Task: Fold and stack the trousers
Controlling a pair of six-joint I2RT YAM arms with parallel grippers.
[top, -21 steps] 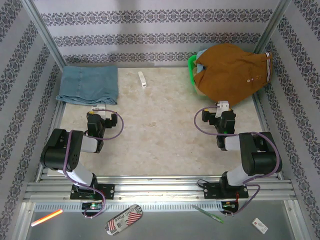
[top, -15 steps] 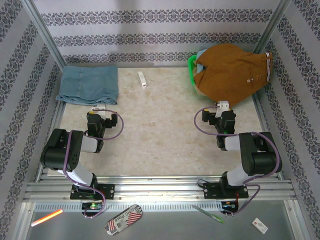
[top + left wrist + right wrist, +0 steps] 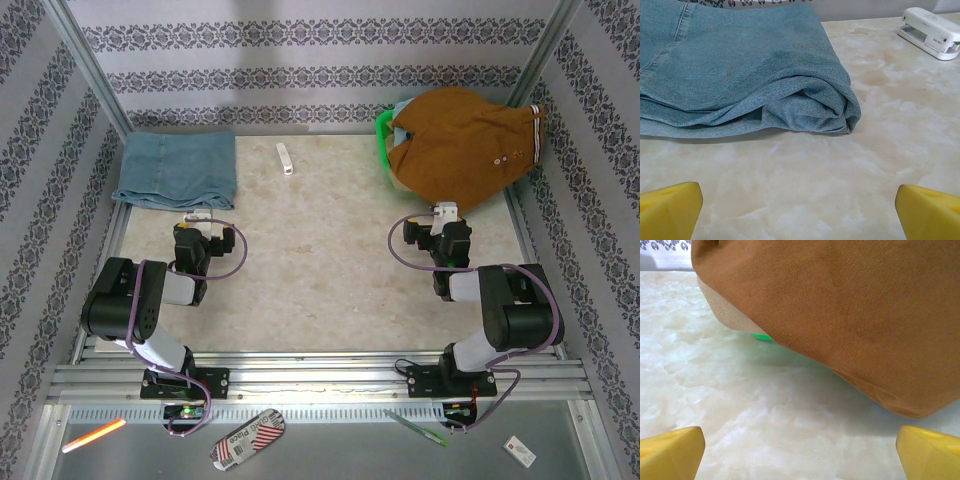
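The rust-brown trousers (image 3: 459,146) lie heaped over a green basket (image 3: 382,128) at the back right, pale buttons and striped lining showing at their right edge. In the right wrist view the trousers (image 3: 850,310) hang just ahead of my open right gripper (image 3: 800,452), with bare table between its yellow fingertips (image 3: 671,450). From above, the right gripper (image 3: 443,218) sits just short of the heap. My left gripper (image 3: 196,222) hovers low over the table, open and empty (image 3: 800,210), facing the folded denim.
A folded denim-blue cloth (image 3: 177,169) lies at the back left, its fold (image 3: 805,107) close ahead of the left fingers. A small white stapler (image 3: 285,159) sits at the back centre, also at the upper right of the left wrist view (image 3: 930,32). Patterned walls enclose the marble table (image 3: 320,260).
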